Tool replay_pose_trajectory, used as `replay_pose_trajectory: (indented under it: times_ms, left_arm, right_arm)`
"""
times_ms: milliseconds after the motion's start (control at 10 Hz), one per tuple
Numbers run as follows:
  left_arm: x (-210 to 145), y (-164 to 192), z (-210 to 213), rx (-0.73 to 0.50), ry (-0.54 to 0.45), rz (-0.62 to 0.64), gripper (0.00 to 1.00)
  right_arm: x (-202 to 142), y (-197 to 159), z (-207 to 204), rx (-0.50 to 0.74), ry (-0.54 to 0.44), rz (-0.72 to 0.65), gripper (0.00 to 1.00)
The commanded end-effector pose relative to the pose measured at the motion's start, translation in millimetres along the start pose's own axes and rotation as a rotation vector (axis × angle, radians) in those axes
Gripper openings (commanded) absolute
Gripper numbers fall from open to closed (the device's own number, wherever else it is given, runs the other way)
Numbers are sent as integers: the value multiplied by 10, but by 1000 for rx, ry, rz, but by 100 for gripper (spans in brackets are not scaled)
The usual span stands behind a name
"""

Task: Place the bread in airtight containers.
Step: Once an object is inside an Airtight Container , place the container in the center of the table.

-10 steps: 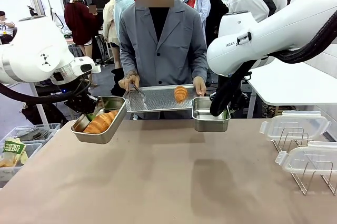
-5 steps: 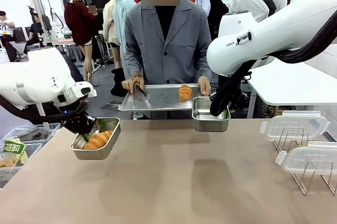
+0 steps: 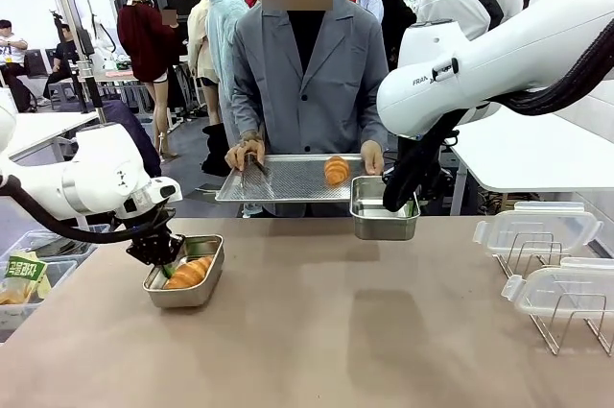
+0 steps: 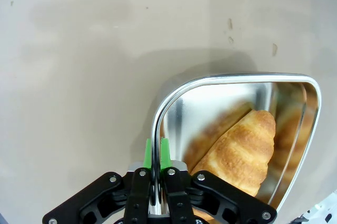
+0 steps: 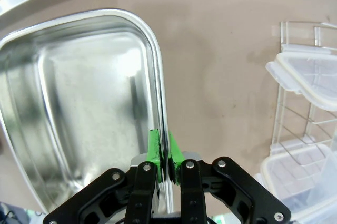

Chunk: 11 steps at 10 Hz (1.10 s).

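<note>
Bread (image 3: pixel 335 170) on the tray (image 3: pixel 278 180) lies just upper-left of the empty container (image 3: pixel 379 227) the right hand (image 3: pixel 402 204) clamps; left hand (image 3: pixel 162 262) clamps filled container (image 3: pixel 195 294).

The right arm (image 3: pixel 499 51) bears the letters "FRAN" (the rest is cut off by its curve). Print on the green packet (image 3: pixel 21 272) is too small to read.

Left container (image 3: pixel 187 297) was at the left of the bench (image 3: pixel 317 350) with a roll (image 3: pixel 189 273) in it and the left gripper (image 3: pixel 166 268) clamped on its left rim. Right container (image 3: pixel 382 228) was well apart by the bench's far edge, right of centre, with the right gripper (image 3: pixel 408 206) clamped on its right rim. Behind the bench a person (image 3: pixel 307 82) held a tray (image 3: pixel 283 180) just behind the right container, second roll (image 3: pixel 336 170) on its right part; two lids (image 3: pixel 537 228) sat on wire racks (image 3: pixel 568 329) at the bench's right end.
</note>
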<state>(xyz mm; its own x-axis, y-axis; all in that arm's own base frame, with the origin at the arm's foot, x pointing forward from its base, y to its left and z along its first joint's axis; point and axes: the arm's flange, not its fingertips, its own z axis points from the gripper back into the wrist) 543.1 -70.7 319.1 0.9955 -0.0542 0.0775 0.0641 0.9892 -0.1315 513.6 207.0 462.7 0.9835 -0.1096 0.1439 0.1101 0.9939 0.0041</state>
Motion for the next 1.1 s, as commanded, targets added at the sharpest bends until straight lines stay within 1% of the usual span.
replay_pose_trajectory:
  times_ms: [0,100,200,300,500,600,800,900,1000]
  left_arm:
    - [44,-68,92,49,-15,13,0]
    - [36,-97,92,60,-11,5,15]
    - [-2,-124,104,71,-8,-3,34]
    - [-32,-128,166,55,2,-21,54]
    - [-158,-143,389,39,-51,-58,93]
    - [-240,-128,562,32,-91,-85,100]
    - [-390,-32,949,38,-139,-118,100]
    - [-458,65,1123,59,-149,-108,100]
    - [-509,212,1292,55,-151,-106,100]
  right_arm:
    - [-12,7,3,8,-21,-8,0]
    - [-12,7,3,8,-21,-8,0]
    - [-12,7,3,8,-21,-8,0]
    - [-12,7,3,8,-21,-8,0]
    - [-12,7,3,8,-21,-8,0]
    - [-12,7,3,8,-21,-8,0]
    - [-12,7,3,8,-21,-8,0]
    - [-12,7,3,8,-21,-8,0]
    - [-12,7,3,8,-21,-8,0]
